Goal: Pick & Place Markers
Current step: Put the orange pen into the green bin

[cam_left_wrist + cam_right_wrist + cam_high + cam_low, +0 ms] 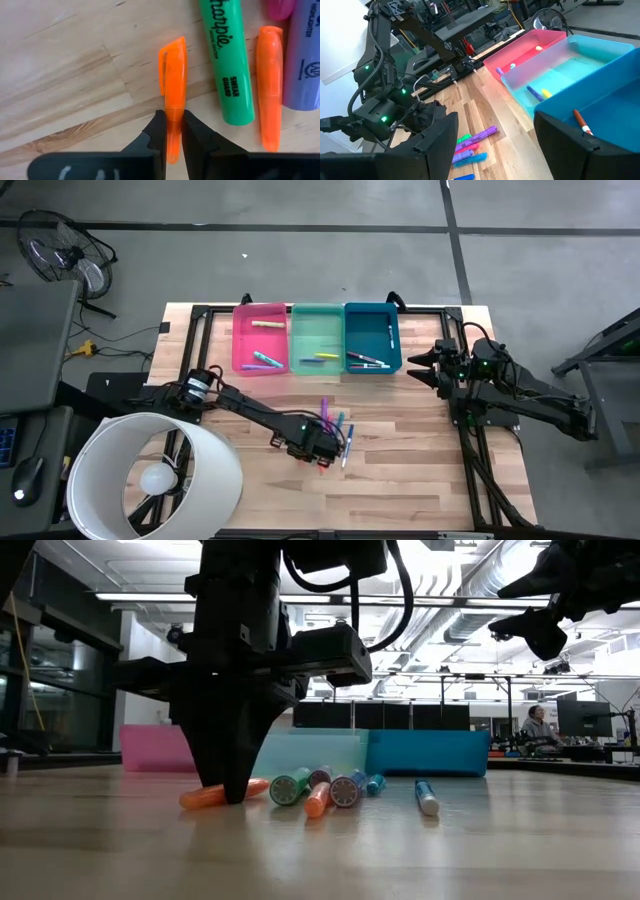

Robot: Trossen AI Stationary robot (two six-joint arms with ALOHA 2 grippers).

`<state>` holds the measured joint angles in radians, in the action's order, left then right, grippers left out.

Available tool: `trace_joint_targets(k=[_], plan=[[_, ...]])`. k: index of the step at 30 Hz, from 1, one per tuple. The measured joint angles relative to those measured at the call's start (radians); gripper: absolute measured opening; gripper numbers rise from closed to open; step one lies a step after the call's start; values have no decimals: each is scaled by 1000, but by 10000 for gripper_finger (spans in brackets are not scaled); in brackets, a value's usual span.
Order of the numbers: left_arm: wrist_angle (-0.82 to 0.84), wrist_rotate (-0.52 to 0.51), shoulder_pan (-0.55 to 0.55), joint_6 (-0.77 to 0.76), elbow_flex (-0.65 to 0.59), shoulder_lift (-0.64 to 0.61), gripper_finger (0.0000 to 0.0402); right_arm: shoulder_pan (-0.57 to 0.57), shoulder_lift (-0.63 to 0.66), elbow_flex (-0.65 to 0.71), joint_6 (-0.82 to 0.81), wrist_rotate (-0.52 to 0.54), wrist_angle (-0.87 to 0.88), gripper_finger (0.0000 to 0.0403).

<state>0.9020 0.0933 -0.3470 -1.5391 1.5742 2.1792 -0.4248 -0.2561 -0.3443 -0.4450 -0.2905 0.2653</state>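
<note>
My left gripper [322, 454] is down on the table among several loose markers and is shut on an orange marker [173, 75], which also shows in the low view [212, 796]. Beside it lie a green marker [227, 60], a second orange one [270, 85], a purple one [305, 55] and a pink one [280, 7], all flat on the wood. My right gripper [418, 366] hangs open and empty above the table near the blue bin [372, 337]; its wrist view shows its fingers wide apart [495, 145]. My left gripper pinches the orange marker's barrel just behind the cap [173, 106] between its two fingertips. The fingers come from above, pointing down, one on each long side [232, 785]. The marker lies level on the table.
A pink bin [260, 337], a green bin [316, 338] and the blue bin stand side by side at the far edge, each with markers in it. A large white round shade [150, 475] overhangs the near left corner. Bare wood lies near the front edge.
</note>
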Motion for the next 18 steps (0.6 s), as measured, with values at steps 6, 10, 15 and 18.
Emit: trace_joint_targets(k=[6,10,15,18], plan=[[9,-25,6,17,-1,-41,29,0,0,0,0,0,0,250],[21,-48,13,26,11,-54,28,0,0,0,0,0,0,250],[62,-91,30,52,52,-78,27,0,0,0,0,0,0,250],[102,-111,38,63,94,-79,27,0,0,0,0,0,0,250]])
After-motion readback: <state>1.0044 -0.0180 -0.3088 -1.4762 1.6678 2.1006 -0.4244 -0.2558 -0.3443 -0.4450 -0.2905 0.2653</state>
